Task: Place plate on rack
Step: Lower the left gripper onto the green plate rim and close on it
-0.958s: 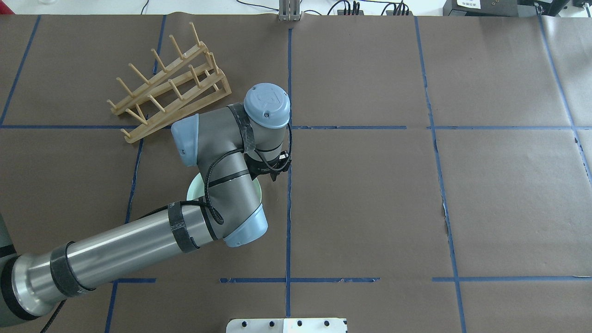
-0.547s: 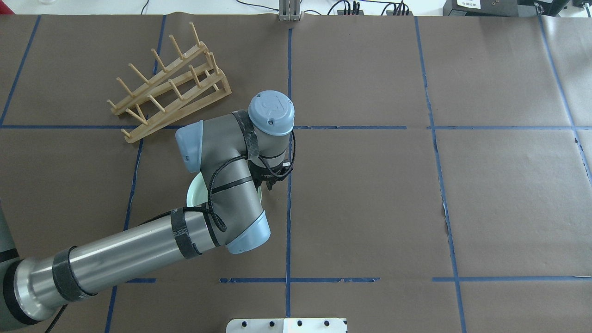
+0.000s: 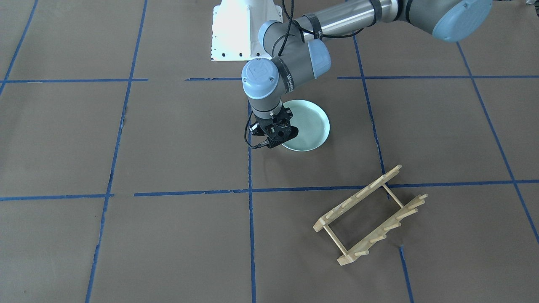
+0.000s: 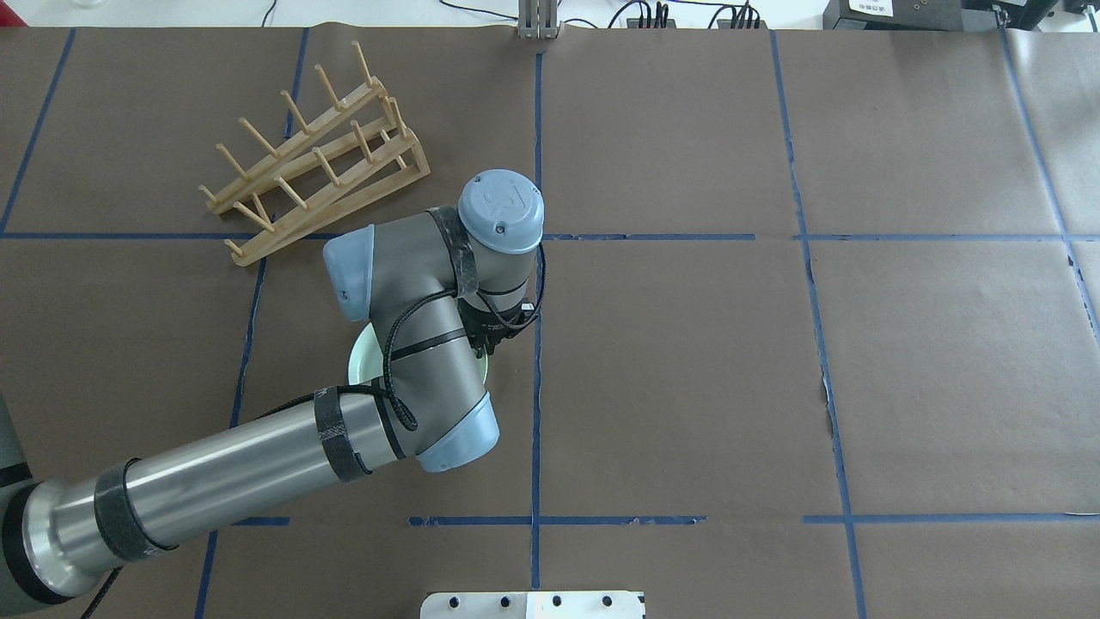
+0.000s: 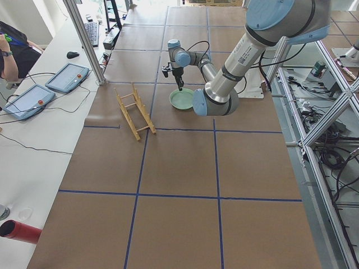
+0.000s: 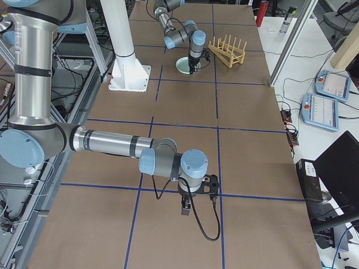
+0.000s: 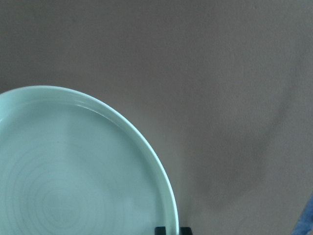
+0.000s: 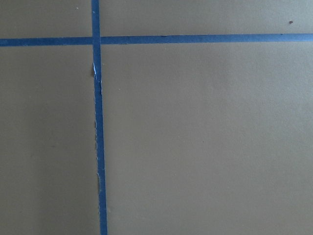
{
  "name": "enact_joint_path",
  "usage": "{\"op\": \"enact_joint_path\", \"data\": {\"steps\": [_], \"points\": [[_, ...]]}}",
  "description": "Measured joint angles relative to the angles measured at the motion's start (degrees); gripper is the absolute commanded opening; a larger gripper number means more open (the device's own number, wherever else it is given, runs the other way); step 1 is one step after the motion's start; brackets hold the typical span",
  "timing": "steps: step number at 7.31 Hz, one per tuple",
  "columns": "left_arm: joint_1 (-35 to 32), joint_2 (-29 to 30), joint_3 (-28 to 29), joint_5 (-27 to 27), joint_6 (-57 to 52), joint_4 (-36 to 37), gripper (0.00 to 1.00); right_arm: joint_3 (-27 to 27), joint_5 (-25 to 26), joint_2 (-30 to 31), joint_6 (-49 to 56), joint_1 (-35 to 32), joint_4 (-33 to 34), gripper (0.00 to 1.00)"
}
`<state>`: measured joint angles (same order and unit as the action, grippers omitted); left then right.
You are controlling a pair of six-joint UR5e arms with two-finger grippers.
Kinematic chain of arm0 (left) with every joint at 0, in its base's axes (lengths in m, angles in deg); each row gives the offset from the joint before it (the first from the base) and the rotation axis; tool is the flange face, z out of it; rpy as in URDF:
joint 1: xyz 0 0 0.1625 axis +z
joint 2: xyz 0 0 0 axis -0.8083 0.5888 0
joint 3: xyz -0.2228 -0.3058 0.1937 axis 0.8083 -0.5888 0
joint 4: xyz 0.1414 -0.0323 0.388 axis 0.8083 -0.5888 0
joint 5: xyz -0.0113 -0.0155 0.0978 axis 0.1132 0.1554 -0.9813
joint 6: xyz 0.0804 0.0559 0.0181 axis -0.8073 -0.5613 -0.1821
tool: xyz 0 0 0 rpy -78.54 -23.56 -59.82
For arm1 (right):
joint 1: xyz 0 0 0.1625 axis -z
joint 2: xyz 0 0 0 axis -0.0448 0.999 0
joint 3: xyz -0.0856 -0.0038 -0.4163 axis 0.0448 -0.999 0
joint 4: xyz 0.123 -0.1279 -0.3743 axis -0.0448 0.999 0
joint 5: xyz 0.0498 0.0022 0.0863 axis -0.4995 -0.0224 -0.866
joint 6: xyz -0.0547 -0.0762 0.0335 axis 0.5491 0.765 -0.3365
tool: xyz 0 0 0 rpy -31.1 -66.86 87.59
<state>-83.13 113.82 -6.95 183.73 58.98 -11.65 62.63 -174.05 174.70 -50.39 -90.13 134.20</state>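
A robotics lab: robot arms (image 4: 215, 473) over a table (image 4: 687, 387) papered brown and gridded with blue tape (image 4: 536, 430), aluminium framing (image 5: 84, 39), control tablets (image 5: 67, 77) and a keyboard (image 5: 91, 32) on the far bench (image 5: 33, 140).

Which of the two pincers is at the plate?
The left pincer: its tips straddle the rim of the plate. The right pincer hangs over the table, far away.

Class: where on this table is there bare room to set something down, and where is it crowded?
Bare: the half of the table right of the centre tape line in the overhead view. Crowded: around the rack, plate and left gripper.
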Motion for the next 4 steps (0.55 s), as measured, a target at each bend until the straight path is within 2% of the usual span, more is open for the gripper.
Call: {"op": "enact_joint_path", "data": {"steps": [1, 2, 4], "points": [[-0.08, -0.07, 0.0, -0.14, -0.02, 0.0, 0.14, 0.0, 0.0, 0.0, 0.0, -0.02, 0.0, 1.0], [-0.17, -0.2, 0.0, -0.22, -0.06, 0.0, 0.02, 0.01, 0.0, 0.0, 0.0, -0.03, 0.0, 1.0], [-0.29, -0.74, -0.19, -0.2, -0.12, -0.54, 0.0, 0.02, 0.0, 0.0, 0.0, 0.02, 0.0, 1.0]]}}
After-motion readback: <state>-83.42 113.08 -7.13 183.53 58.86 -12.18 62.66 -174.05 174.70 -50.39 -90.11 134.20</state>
